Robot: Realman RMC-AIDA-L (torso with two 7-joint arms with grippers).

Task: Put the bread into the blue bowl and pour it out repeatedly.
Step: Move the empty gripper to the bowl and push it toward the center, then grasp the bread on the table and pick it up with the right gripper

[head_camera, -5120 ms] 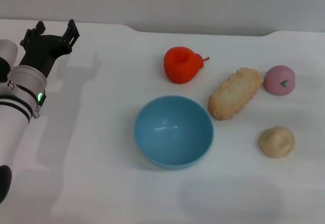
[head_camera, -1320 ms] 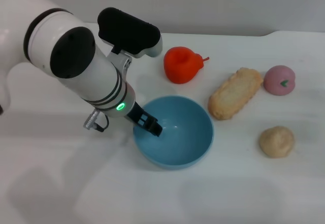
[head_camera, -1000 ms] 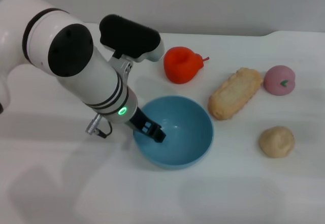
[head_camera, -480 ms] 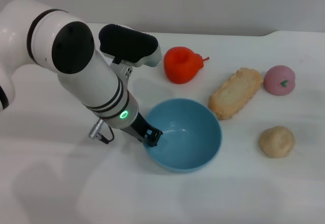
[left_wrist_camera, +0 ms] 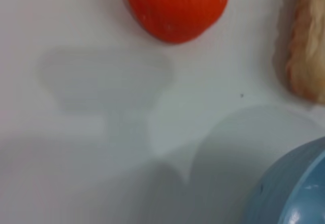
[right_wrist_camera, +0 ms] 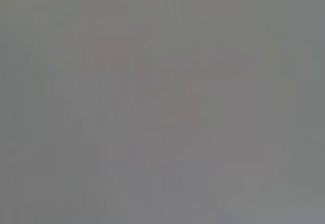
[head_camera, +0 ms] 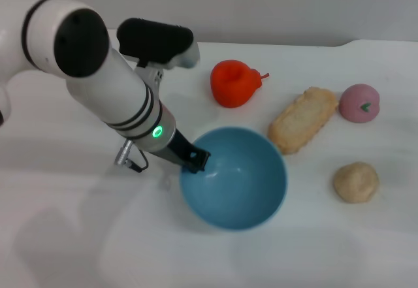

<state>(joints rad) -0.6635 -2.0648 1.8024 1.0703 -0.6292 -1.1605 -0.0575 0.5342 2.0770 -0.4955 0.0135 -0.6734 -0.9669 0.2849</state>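
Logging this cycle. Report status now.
Left gripper at the blue bowl's near-left rim, grip unclear. Right arm out of view. Bowl empty; bread on the table beside its far-right edge. Nothing between them.

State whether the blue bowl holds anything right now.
Empty. The blue bowl shows only its bare inside; the bread lies on the table beside it. The left gripper is at its rim.

Robot test bench, likely a lab: bare white tabletop (head_camera: pixel 78 236) against a plain grey wall (head_camera: pixel 261 7), set with toy food props.
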